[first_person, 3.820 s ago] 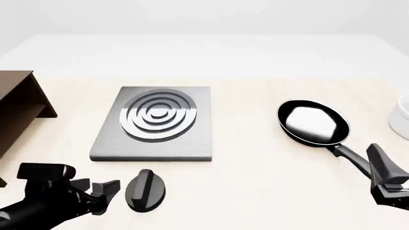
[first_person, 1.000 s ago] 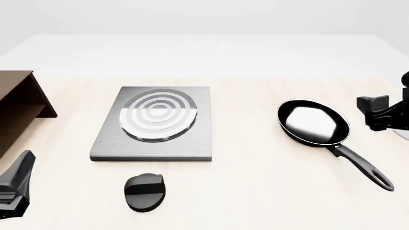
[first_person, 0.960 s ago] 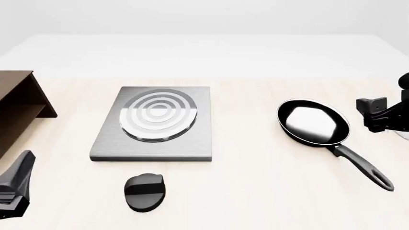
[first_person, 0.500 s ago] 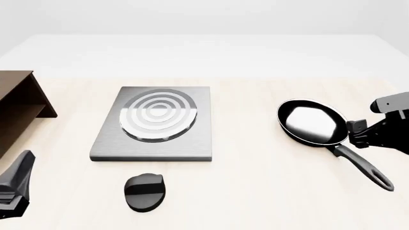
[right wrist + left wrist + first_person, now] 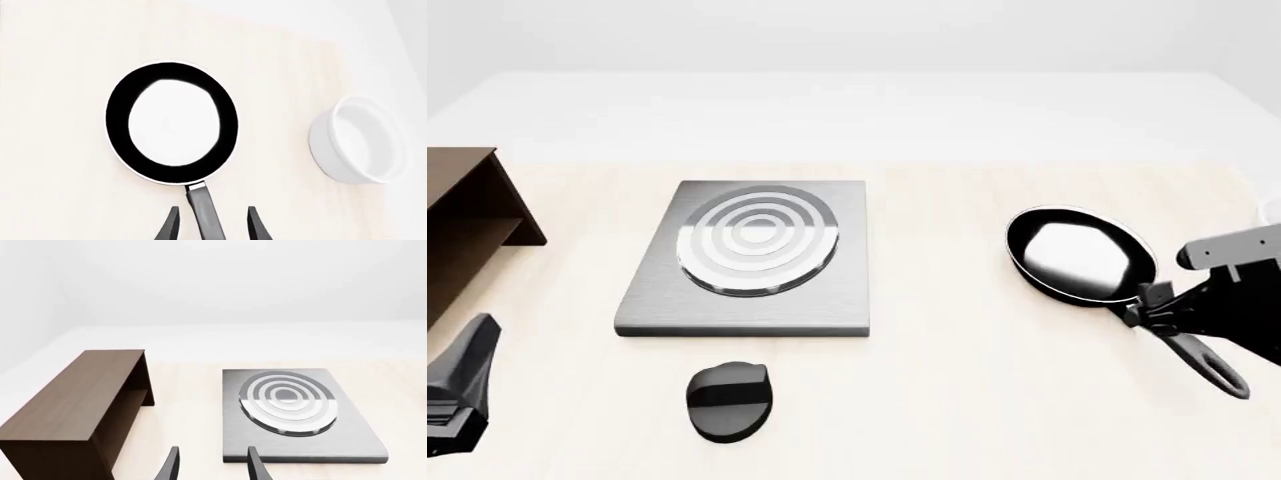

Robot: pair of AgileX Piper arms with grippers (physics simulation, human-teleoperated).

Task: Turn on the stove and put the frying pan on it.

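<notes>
- Left gripper [image 5: 457, 385] is parked way down at the near left corner, fingers spread with nothing between them, well apart from everything.
- The black oval knob [image 5: 730, 400] sits on the table [image 5: 961, 400] just in front of the stove's near edge, its ridge running left to right.
- Right gripper [image 5: 209, 225] is still above the pan handle [image 5: 203, 210] on the right side; fingers [image 5: 170, 226] are apart, not yet around the handle, so not pinching it.
- The frying pan [image 5: 1081, 256] lies flat on the table right of the stove, handle pointing near-right, not on the burner.
- The stove [image 5: 751, 260] is left of centre, silver ringed burner [image 5: 757, 243] bare.
- A white cup [image 5: 360, 140] stands just right of the pan.
- Brown wooden shelf [image 5: 80, 405] is off at the left edge.
</notes>
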